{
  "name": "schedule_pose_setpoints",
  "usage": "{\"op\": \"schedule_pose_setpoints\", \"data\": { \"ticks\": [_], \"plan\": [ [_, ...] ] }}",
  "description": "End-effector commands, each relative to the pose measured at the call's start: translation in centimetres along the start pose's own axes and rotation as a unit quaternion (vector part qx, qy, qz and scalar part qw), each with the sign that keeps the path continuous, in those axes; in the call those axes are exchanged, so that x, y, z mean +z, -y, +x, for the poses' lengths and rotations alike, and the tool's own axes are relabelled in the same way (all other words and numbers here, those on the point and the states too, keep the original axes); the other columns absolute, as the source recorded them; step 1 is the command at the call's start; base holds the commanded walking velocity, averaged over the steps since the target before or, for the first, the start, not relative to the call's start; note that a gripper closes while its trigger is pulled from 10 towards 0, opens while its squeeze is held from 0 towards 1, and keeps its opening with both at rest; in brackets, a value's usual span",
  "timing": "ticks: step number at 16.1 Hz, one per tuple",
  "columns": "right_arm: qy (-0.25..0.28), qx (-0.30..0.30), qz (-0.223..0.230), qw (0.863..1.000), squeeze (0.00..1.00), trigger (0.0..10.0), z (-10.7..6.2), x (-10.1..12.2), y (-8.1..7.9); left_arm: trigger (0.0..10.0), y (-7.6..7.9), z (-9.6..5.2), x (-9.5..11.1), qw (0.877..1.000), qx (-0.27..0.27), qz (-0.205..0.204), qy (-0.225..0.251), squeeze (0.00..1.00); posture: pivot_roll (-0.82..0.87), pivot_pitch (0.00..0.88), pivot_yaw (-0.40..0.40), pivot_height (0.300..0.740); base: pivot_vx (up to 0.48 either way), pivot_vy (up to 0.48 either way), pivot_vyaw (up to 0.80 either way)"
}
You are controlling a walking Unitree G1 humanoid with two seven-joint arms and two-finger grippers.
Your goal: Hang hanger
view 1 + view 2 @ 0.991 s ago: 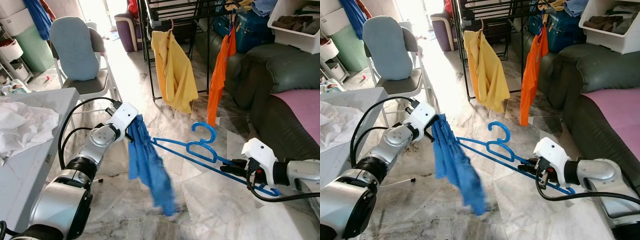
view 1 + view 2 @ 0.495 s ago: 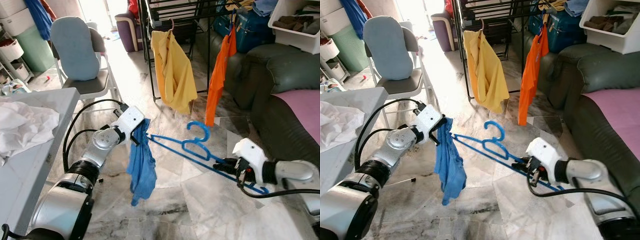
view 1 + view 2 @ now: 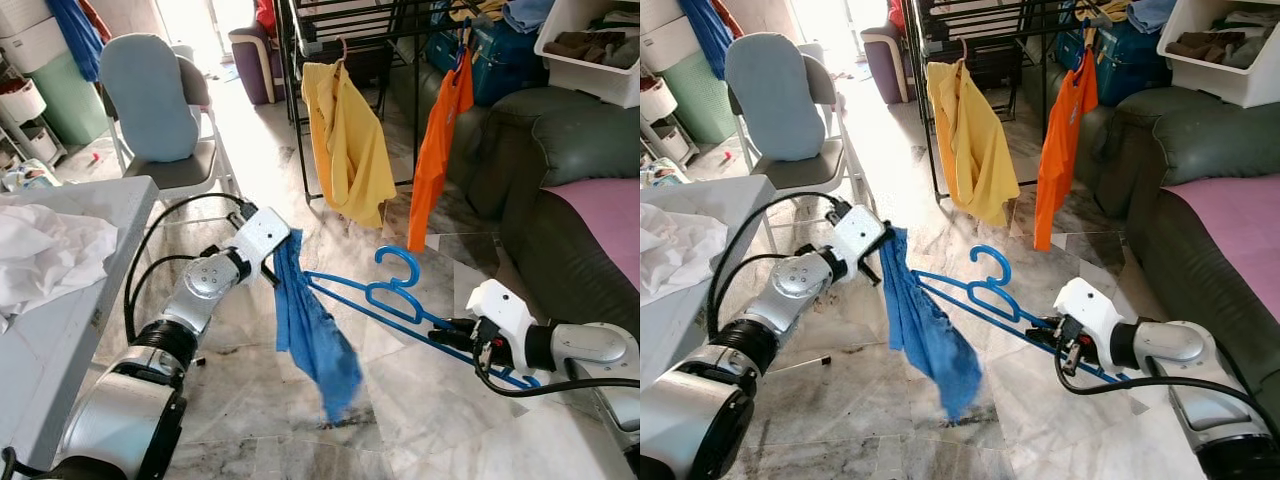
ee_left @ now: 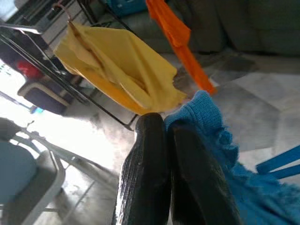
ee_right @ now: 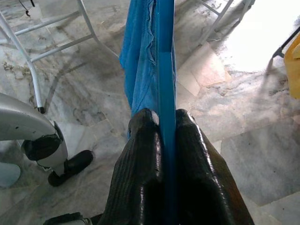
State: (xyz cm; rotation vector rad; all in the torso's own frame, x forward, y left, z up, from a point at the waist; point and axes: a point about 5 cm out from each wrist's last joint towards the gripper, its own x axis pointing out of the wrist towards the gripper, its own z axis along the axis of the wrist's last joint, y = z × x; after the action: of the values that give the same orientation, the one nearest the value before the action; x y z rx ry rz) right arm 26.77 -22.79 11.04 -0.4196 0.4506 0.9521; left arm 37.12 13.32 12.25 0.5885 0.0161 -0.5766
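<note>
Cluttered living room with a marble tile floor (image 3: 420,400), a dark green sofa (image 3: 560,170) on the right, and a black metal drying rack (image 3: 330,30) at the back holding a yellow shirt (image 3: 350,140) and an orange shirt (image 3: 435,150). The blue cloth garment (image 3: 310,325) dangles from the left gripper (image 3: 283,255), fingers pinched shut on its top edge. The right gripper (image 3: 462,335) is clamped on the bar of the blue plastic hanger (image 3: 390,300), held low between the arms. Looks like they're threading the garment on; hanging it on the rack comes next.

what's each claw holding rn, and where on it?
Left claw: pinches the blue garment at its top edge. Right claw: clamps the blue hanger on a bar at its outer end.
</note>
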Motion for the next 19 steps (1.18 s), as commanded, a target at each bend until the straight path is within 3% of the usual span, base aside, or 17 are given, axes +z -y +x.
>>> {"op": "schedule_pose_setpoints", "data": {
  "ticks": [1, 6, 12, 14, 17, 19],
  "plan": [
    [0.003, 0.006, -0.007, 1.0, 0.0, 10.0, 0.0, 0.3, 0.0, 10.0, -0.9, -0.1, 0.5, 1.0, 0.01, 0.024, 0.009, 0.0, -0.15, 0.0, 0.119, 0.74, 0.0, 0.0, 0.0],
    [-0.005, 0.042, 0.009, 0.999, 0.0, 10.0, 0.8, -0.2, -1.2, 10.0, -0.9, 0.1, 1.7, 0.998, 0.024, 0.029, 0.052, 0.0, -0.15, 0.0, 0.121, 0.74, 0.0, 0.0, 0.0],
    [-0.015, 0.052, 0.012, 0.998, 0.0, 10.0, 1.1, -0.5, -1.4, 10.0, -0.4, 0.1, 2.3, 0.995, 0.006, 0.052, 0.079, 0.0, -0.15, 0.0, 0.119, 0.74, 0.0, 0.0, 0.0],
    [-0.018, 0.016, 0.01, 1.0, 0.0, 10.0, 2.2, -0.8, -0.9, 10.0, 0.6, 0.2, 3.5, 0.992, -0.038, 0.023, 0.122, 0.0, -0.14, 0.0, 0.12, 0.74, 0.0, 0.0, 0.0],
    [-0.025, -0.031, 0.019, 0.999, 0.0, 10.0, 3.2, -1.3, -0.1, 10.0, 1.0, 0.1, 4.7, 0.986, -0.056, 0.007, 0.154, 0.0, -0.13, 0.0, 0.118, 0.74, 0.0, 0.0, 0.0],
    [-0.024, -0.03, 0.032, 0.999, 0.0, 10.0, 3.8, -1.7, -0.5, 10.0, 0.0, 0.0, 5.5, 0.983, -0.032, -0.055, 0.171, 0.0, -0.13, 0.0, 0.116, 0.74, 0.0, 0.0, 0.0]
  ]
}}
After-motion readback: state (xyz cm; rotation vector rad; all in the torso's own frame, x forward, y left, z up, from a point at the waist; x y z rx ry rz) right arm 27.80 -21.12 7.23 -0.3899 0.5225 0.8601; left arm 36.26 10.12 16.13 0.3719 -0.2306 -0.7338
